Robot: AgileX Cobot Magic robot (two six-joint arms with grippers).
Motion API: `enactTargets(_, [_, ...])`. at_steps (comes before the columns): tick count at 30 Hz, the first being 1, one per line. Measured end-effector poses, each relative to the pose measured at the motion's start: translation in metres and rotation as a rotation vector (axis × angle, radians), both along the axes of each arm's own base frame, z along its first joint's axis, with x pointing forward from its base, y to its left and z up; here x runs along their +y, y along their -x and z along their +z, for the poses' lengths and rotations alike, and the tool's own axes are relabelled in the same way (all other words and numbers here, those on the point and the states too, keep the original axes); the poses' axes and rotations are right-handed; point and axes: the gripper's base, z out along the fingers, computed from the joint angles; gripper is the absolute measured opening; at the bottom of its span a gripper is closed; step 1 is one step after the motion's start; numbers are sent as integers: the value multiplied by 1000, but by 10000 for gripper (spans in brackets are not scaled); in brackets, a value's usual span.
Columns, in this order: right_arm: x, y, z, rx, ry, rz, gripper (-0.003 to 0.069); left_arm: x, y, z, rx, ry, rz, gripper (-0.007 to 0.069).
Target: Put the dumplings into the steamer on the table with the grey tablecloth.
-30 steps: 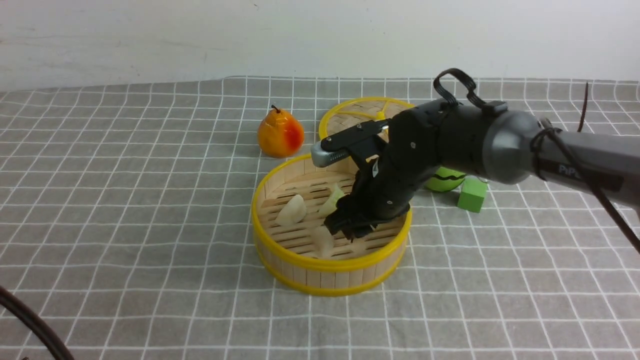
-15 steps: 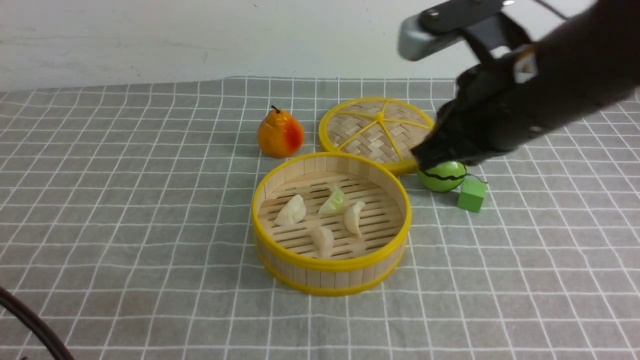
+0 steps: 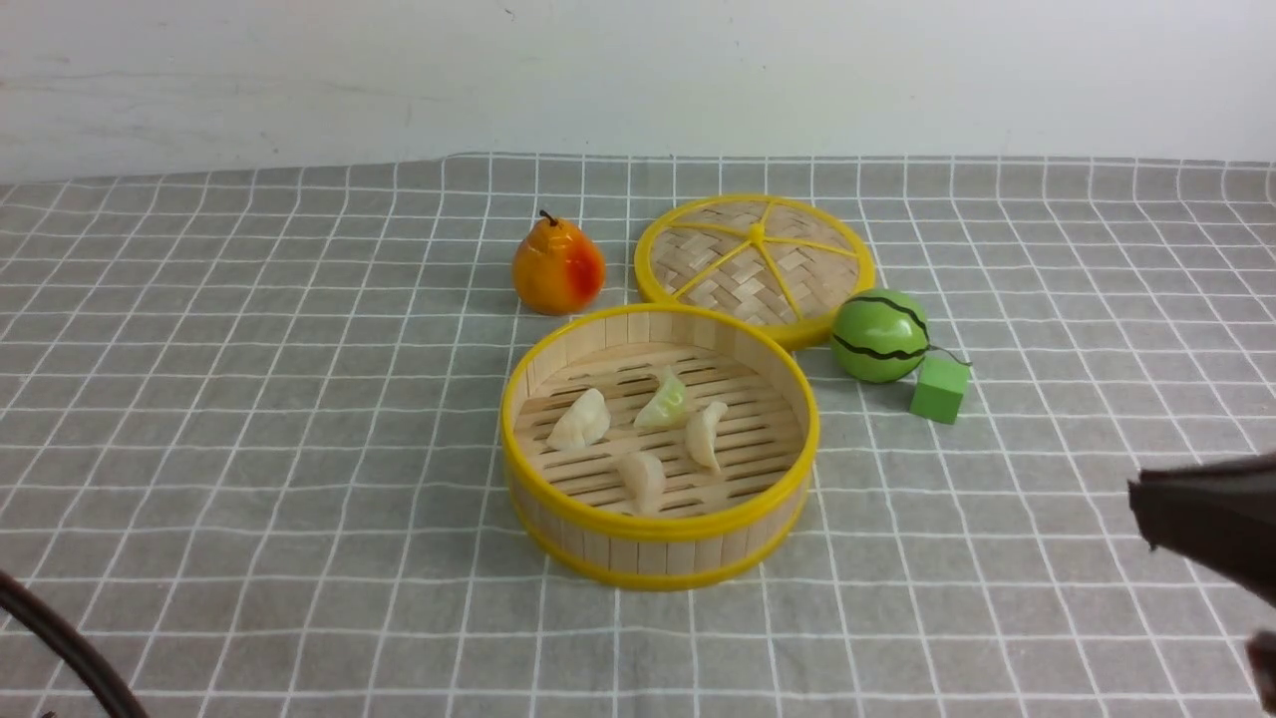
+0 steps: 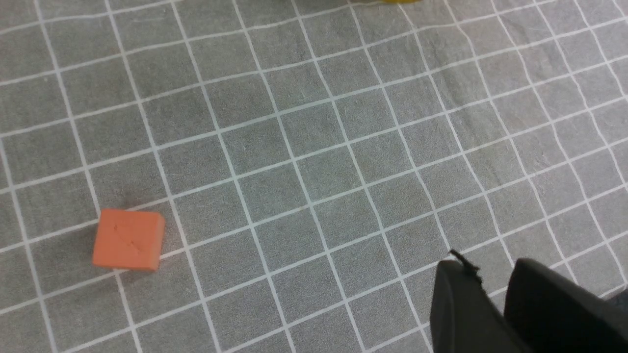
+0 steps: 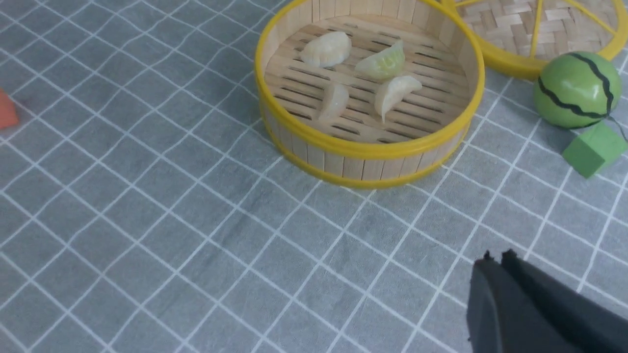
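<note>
The steamer [image 3: 660, 529] stands mid-table on the grey tablecloth [image 3: 249, 399]. Four dumplings lie on its slatted floor: three cream-white [image 3: 580, 419] [image 3: 706, 435] [image 3: 643, 479] and a pale green one [image 3: 664, 401]. The right wrist view shows the steamer [image 5: 368, 147] with the white dumplings [image 5: 326, 49] and the green one [image 5: 381, 63] inside. My right gripper [image 3: 1141, 509] [image 5: 496, 256] is shut and empty, raised at the right edge, well clear of the steamer. My left gripper [image 4: 485, 264] is out of the front view; it hangs empty over bare cloth, its fingers nearly together.
The woven lid [image 3: 755, 261] lies flat behind the steamer. A pear [image 3: 558, 267] stands to the lid's left. A toy watermelon [image 3: 881, 335] and a green cube [image 3: 940, 389] sit right of the steamer. An orange cube [image 4: 128, 239] lies near my left gripper.
My right gripper was down inside the steamer, then rose and pulled back to the right front edge. A white dumpling it covered now lies in the steamer.
</note>
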Motion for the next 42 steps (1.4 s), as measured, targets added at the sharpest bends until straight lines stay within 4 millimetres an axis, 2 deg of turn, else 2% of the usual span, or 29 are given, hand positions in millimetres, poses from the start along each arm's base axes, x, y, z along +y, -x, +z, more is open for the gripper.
enactTargets(2, [-5, 12, -5, 1, -32, 5, -18, 0, 0, 0, 0, 0, 0, 143])
enactTargets(9, [-16, 32, -6, -23, -49, 12, -15, 0, 0, 0, 0, 0, 0, 144])
enactTargets(17, [-23, 36, -2, -140, -59, -8, -22, 0, 0, -1, 3, -2, 0, 146])
enactTargets(22, [-30, 40, -30, -279, -125, -58, -22, 0, 0, -2, 5, -3, 0, 152])
enactTargets(26, [-51, 50, -74, -449, -226, -249, -22, 0, 0, -2, 5, -3, 0, 158])
enactTargets(27, [-51, 50, -74, -449, -226, -249, -22, 0, 0, -2, 5, -3, 0, 158])
enactTargets(28, [-60, 54, -92, -475, -248, -349, -22, 0, 0, -2, 4, -3, 0, 160])
enactTargets(29, [-63, 55, -99, -480, -252, -404, -22, 0, 0, -2, 4, -3, 0, 162])
enactTargets(33, [-75, 61, -134, -460, -276, -603, -22, 0, 0, -2, 4, -4, 1, 165])
enactTargets(37, [-80, 62, -161, -381, -240, -706, -22, 0, 0, -2, 3, -5, 1, 166])
enactTargets(42, [-82, 63, -173, -284, -188, -728, -22, 0, 0, -2, 4, -6, 1, 174])
